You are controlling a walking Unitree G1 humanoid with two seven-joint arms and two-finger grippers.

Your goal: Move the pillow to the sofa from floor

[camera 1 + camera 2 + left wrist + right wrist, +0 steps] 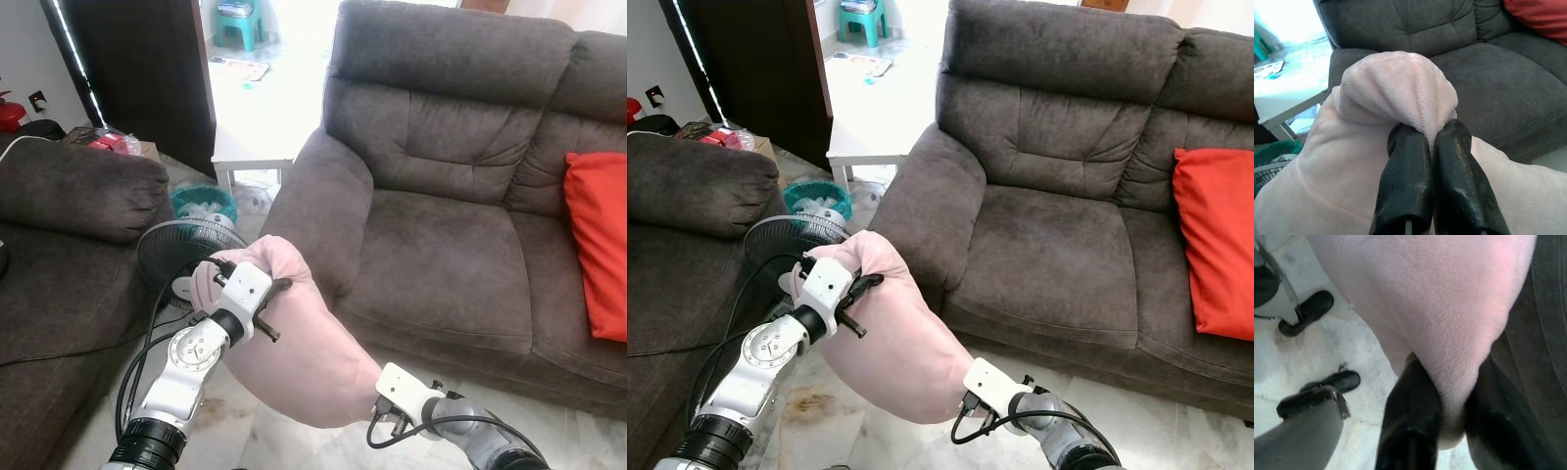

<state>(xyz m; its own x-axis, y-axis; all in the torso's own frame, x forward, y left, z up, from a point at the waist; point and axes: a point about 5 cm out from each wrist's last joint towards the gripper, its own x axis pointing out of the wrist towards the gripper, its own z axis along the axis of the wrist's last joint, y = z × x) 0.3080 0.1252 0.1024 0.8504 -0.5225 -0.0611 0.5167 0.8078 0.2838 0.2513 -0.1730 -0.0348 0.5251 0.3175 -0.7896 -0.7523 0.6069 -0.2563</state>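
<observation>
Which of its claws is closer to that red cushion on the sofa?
The right gripper. It pinches the pink pillow's lower end, on the side toward the red cushion. The left gripper pinches the pillow's upper corner, farther away, beside the fan.

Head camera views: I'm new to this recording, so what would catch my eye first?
A big pink pillow held off the floor before the dark grey sofa, the left gripper pinching its upper corner and the right gripper its lower end. A red cushion glows on the sofa's right side.
</observation>
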